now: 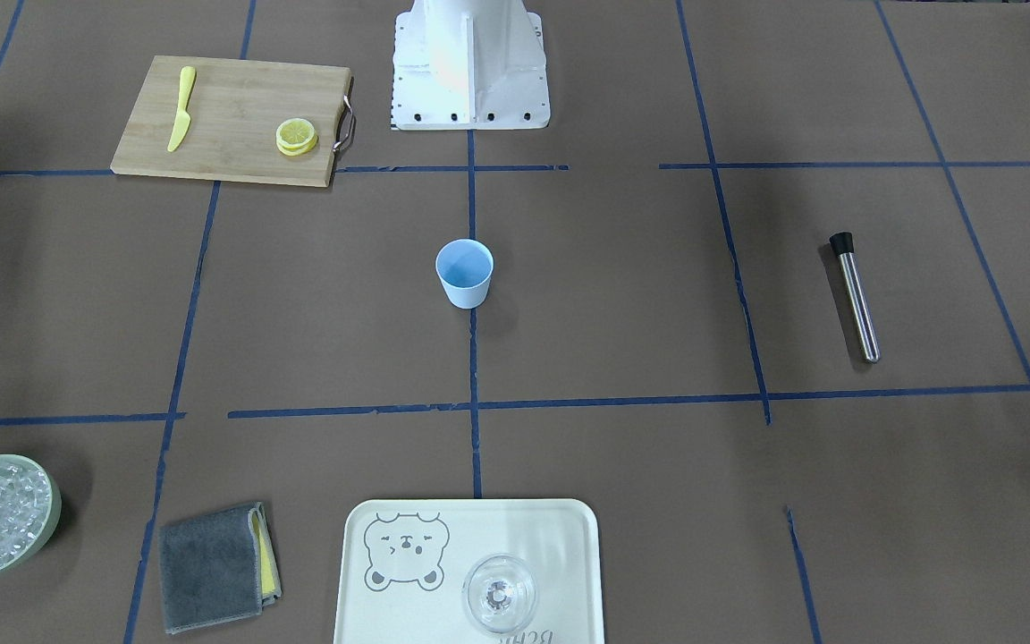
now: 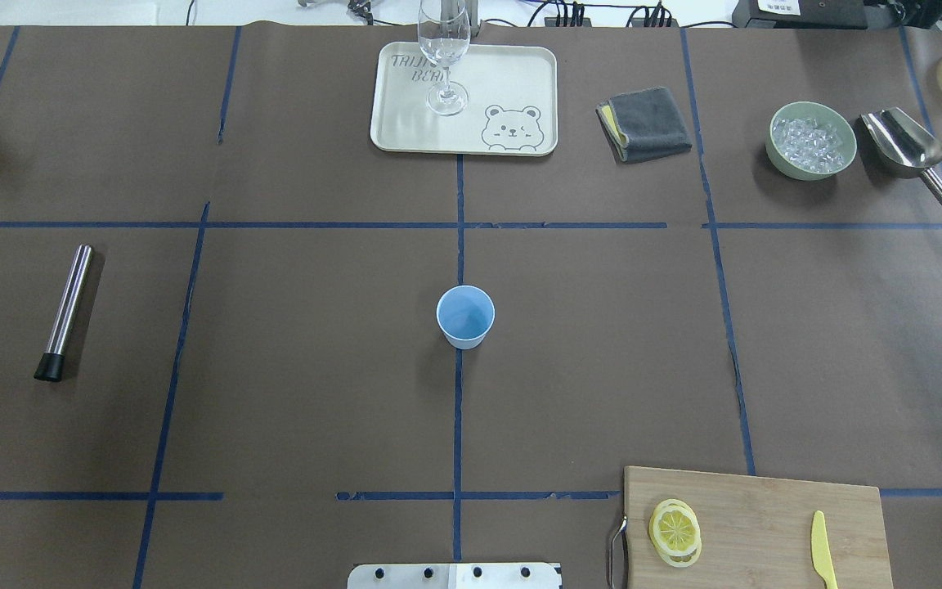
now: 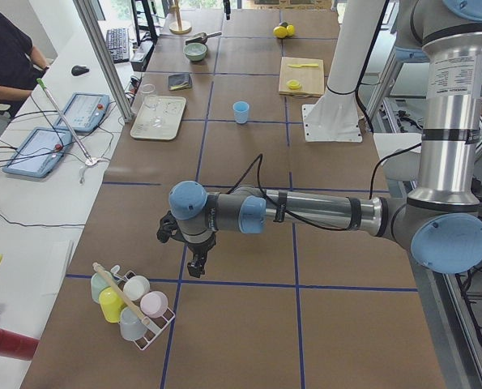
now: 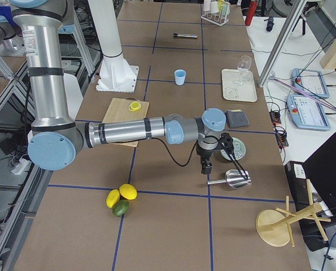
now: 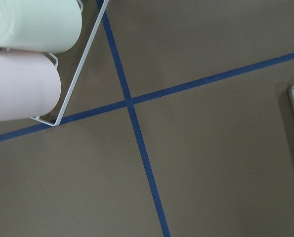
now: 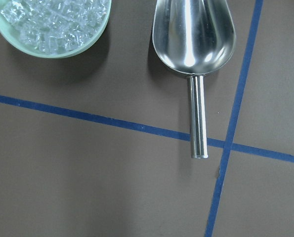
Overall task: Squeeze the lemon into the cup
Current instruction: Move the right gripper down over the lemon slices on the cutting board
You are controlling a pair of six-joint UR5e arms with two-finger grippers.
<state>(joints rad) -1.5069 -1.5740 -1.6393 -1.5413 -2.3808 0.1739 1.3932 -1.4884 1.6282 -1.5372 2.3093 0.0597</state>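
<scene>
Blue cup (image 2: 465,316) alone, two visible lemon slices (image 2: 675,530) stacked on board (image 2: 765,511), left gripper (image 3: 194,266) and right gripper (image 4: 205,167) empty, whether open or closed unreadable.

Table cover (image 2: 316,368) is matt brown paper, and the cutting board (image 2: 765,507) is pale grained wood. Cup (image 2: 465,316) looks like smooth matt plastic. Scoop (image 6: 193,34) is glossy polished metal; cloth (image 2: 652,123) is grey napped fabric.

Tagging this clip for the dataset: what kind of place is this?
Probably a robot lab bench staged as a drinks station: blue tape grid on the paper-covered table, an operator's tablets alongside, plus lemon slices, a cup and a bowl of ice.
</scene>
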